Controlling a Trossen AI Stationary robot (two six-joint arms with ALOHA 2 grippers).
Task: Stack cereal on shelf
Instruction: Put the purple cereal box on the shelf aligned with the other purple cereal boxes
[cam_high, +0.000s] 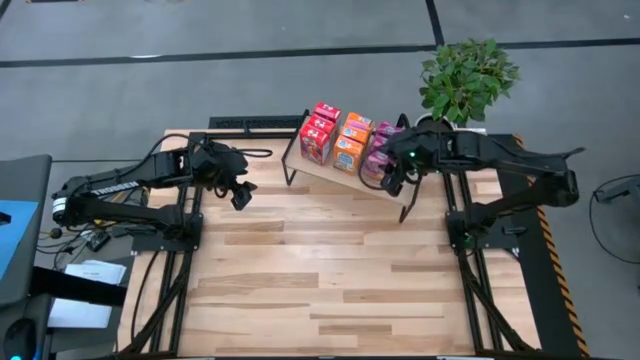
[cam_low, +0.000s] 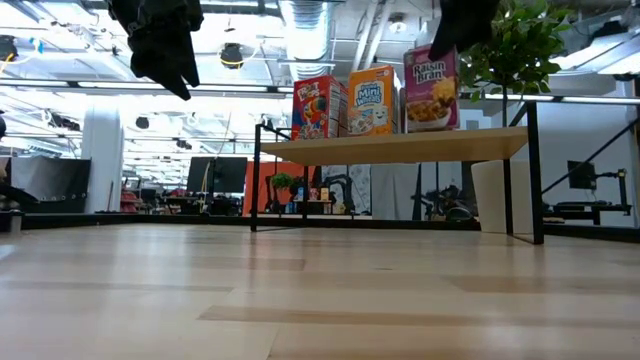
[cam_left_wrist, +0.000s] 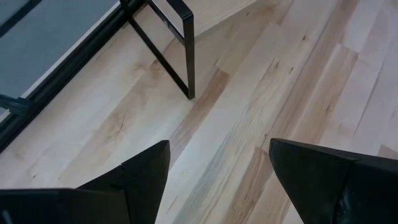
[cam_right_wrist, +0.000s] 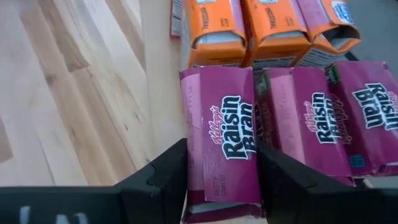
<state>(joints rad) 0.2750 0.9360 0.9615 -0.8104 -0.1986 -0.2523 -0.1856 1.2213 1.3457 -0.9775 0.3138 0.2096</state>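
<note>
The shelf (cam_high: 322, 173) is a light wood board on black wire legs at the table's far side. Red (cam_high: 318, 138), orange (cam_high: 351, 145) and magenta boxes stand on it in rows. In the low view a red (cam_low: 318, 105), an orange (cam_low: 373, 101) and a Raisin Bran box (cam_low: 432, 90) stand upright at the board's (cam_low: 400, 147) front. My right gripper (cam_high: 392, 182) is over the magenta row and shut on its front box (cam_right_wrist: 222, 134). My left gripper (cam_high: 242, 196) hangs open above the table, left of the shelf; its wrist view shows a shelf leg (cam_left_wrist: 180, 50). My right gripper (cam_right_wrist: 222, 163) comes from above, pointing down, onto the front Raisin Bran box. It pinches the box's top end (cam_right_wrist: 221, 186) between its two fingers (cam_right_wrist: 165, 180), one on each broad side. The box is upright with its bottom (cam_low: 432, 128) on the shelf board.
A potted plant (cam_high: 465, 80) stands just behind the shelf's right end, close to my right arm. Bare wooden tabletop (cam_high: 320, 270) stretches from the shelf to the near edge. Black arm frames stand along the table's left and right sides.
</note>
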